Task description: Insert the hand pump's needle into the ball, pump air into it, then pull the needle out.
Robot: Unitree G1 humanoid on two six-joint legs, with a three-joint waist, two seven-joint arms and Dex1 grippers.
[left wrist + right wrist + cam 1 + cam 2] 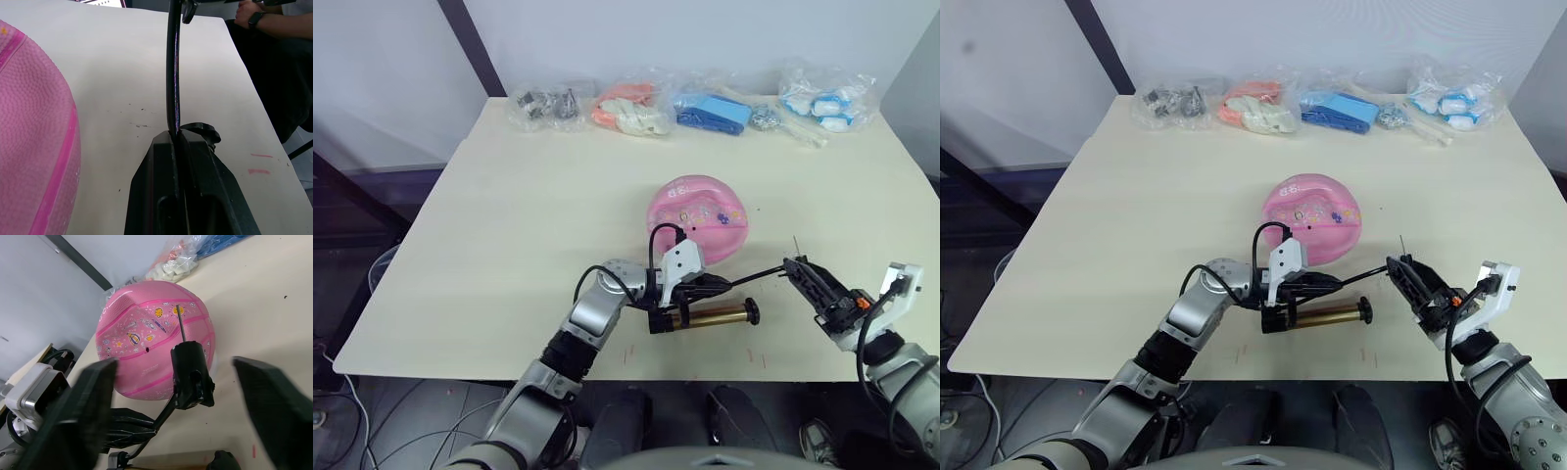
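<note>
Left gripper point(705, 284) hides part of the hand pump point(717, 315); its fingers are pinched tight on the thin black hose point(173, 83), seen close up in the left wrist view. Pump barrel is slim gold-bronze metal, lying flat on the table point(509, 225) near the front edge, just in front of the ball point(697, 215). Ball is pink pebbled rubber with cartoon prints, top looks dented, black valve hole point(147, 350) visible. Right gripper point(190, 382) fingers spread wide, blurred in the right wrist view; whether they touch the black fitting can't be made out. Needle point(180, 325) is a thin pin pointing up, clear of the ball. Clear plastic bags point(636, 108) of small items along the far edge, contents hard to make out.
</note>
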